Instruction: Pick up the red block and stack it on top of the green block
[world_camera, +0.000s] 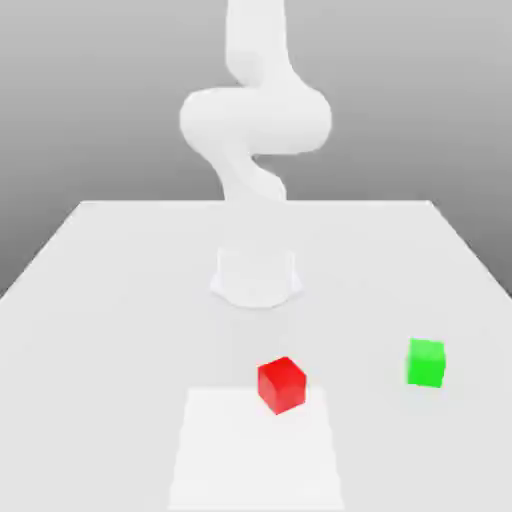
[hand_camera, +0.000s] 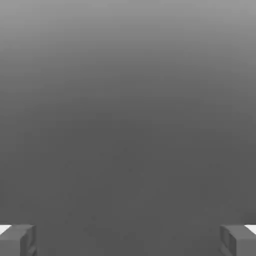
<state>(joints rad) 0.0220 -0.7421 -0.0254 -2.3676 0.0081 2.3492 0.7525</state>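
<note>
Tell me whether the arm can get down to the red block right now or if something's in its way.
Probably yes. The red block sits alone on the table, apart from the green block, with nothing over it, and the gripper has its jaws wide open and empty.

White arm is curled up tall over its base, and the gripper has its fingers spread wide apart, nothing between them.
</note>
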